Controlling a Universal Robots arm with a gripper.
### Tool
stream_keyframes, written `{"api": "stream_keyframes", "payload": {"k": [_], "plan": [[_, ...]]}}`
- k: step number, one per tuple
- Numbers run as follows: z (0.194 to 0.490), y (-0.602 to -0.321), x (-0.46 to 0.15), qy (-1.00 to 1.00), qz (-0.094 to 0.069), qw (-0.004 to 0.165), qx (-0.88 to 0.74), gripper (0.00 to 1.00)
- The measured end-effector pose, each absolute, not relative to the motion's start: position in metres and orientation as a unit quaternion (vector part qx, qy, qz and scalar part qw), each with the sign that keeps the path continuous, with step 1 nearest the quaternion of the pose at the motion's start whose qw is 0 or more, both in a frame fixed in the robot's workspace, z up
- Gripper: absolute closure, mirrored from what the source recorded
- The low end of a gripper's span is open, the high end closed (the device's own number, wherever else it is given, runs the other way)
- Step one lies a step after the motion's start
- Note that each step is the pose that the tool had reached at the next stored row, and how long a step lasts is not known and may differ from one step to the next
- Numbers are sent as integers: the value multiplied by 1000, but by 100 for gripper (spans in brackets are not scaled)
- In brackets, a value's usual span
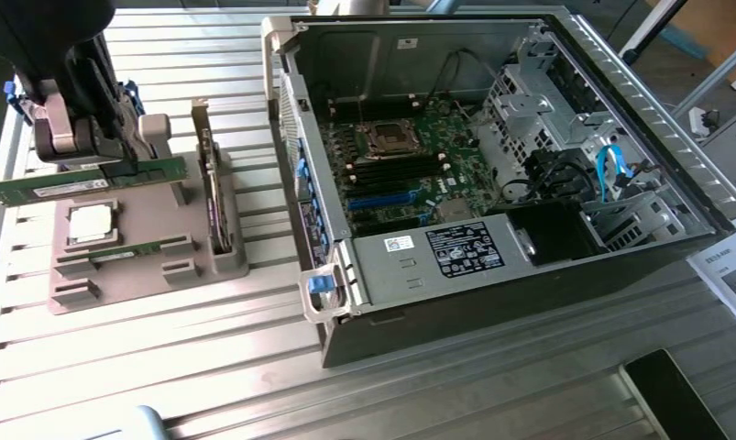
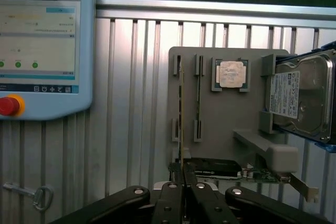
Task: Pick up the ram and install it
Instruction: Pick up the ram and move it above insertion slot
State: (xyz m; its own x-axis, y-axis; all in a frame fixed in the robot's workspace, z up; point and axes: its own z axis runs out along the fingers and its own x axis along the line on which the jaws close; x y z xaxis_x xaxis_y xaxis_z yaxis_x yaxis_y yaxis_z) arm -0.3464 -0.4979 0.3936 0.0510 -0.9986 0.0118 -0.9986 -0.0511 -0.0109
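Note:
The ram (image 1: 38, 190) is a long, thin green stick with a white label. It hangs level well above the grey holder (image 1: 141, 275) at the exterior view's left. My gripper (image 1: 99, 165) is shut on its middle from above. In the wrist view the ram (image 2: 180, 124) shows edge-on as a thin line running out from between the black fingertips (image 2: 173, 190) of my gripper (image 2: 184, 184). A second green stick (image 1: 136, 249) lies in the slot behind the holder's front one. The open computer case (image 1: 661, 137) stands at the exterior view's right, its motherboard (image 1: 399, 170) and dark memory slots (image 1: 399, 160) exposed.
The holder also carries a processor (image 1: 93, 223) and a taller card (image 1: 209, 183) standing on edge. In the wrist view a hard drive (image 2: 299, 98) sits beside the holder plate (image 2: 220, 119). A teach pendant (image 2: 42, 45) with a red button and a key (image 2: 39, 195) lie on the ribbed metal table (image 1: 221, 367).

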Motion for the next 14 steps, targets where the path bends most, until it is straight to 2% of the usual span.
{"api": "stream_keyframes", "payload": {"k": [14], "plan": [[394,-498,-328,-689,8,0,725,88]]}}
